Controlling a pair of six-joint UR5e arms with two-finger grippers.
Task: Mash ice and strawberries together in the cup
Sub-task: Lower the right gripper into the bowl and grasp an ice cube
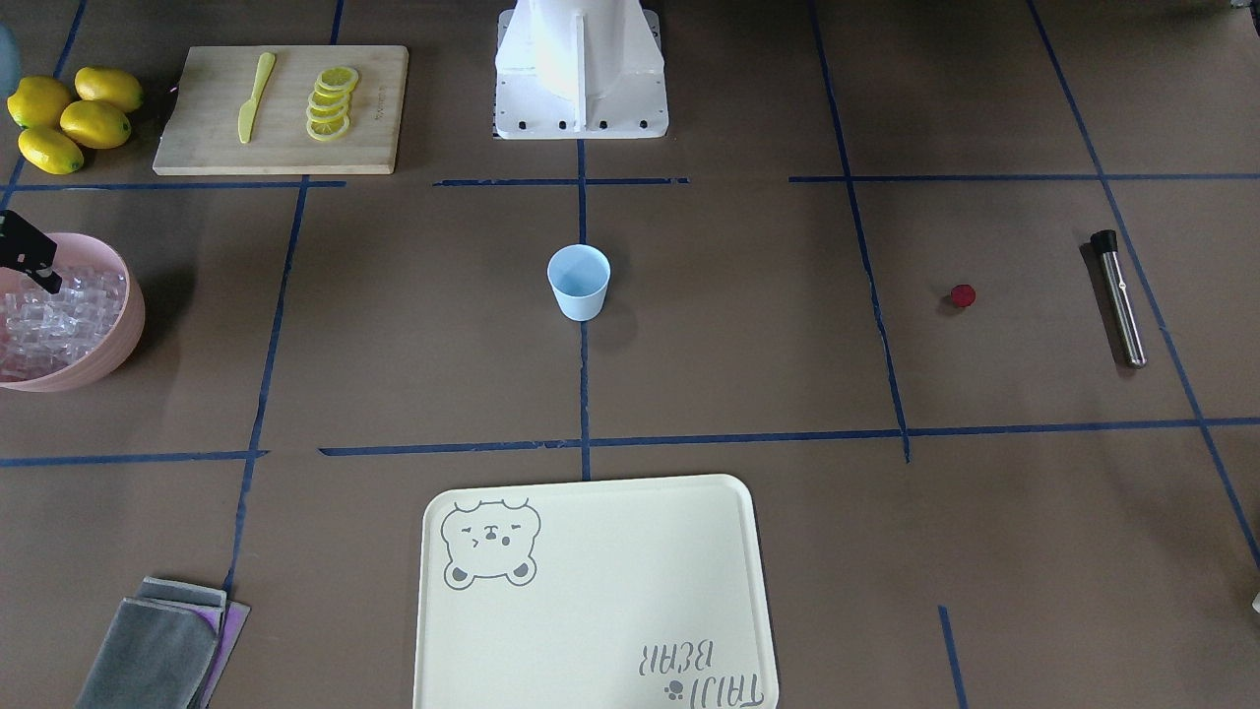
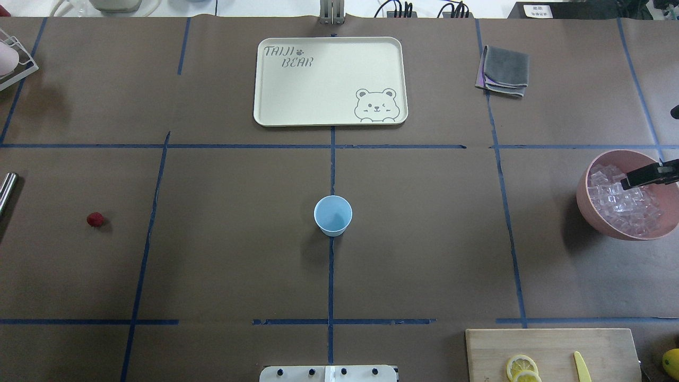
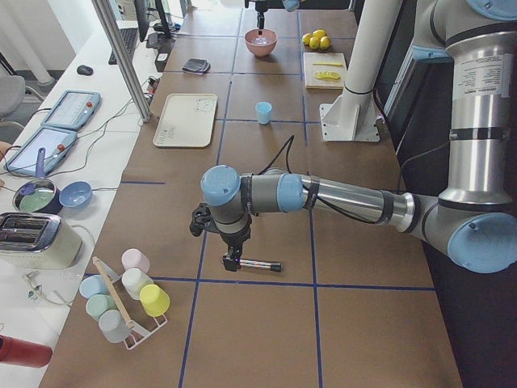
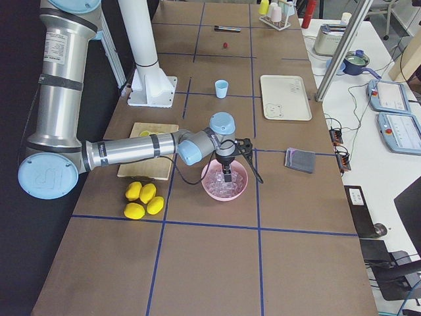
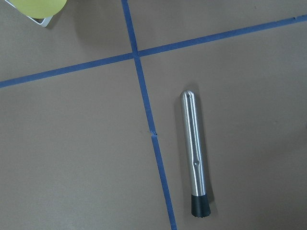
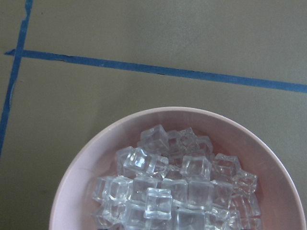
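The pale-blue cup (image 1: 579, 283) (image 2: 332, 215) stands upright and empty at the table's middle. The dark-red strawberry (image 1: 962, 295) (image 2: 95, 219) lies alone on the robot's left side. The ice (image 2: 626, 201) (image 6: 177, 182) is piled in a pink bowl (image 2: 589, 212) (image 1: 128, 325) on the right side. My right gripper (image 2: 625, 184) (image 1: 47, 284) hangs over the ice; I cannot tell whether it is open or shut. My left gripper (image 3: 232, 260) shows only in the exterior left view, just above a steel muddler (image 5: 195, 158) (image 1: 1122, 295); I cannot tell its state.
A cream bear tray (image 2: 329, 79) lies at the far side. A cutting board (image 1: 281, 108) with lemon slices and a yellow knife sits near whole lemons (image 1: 69, 118). A grey cloth (image 2: 504, 69) lies far right. A rack of cups (image 3: 129, 299) stands past the muddler.
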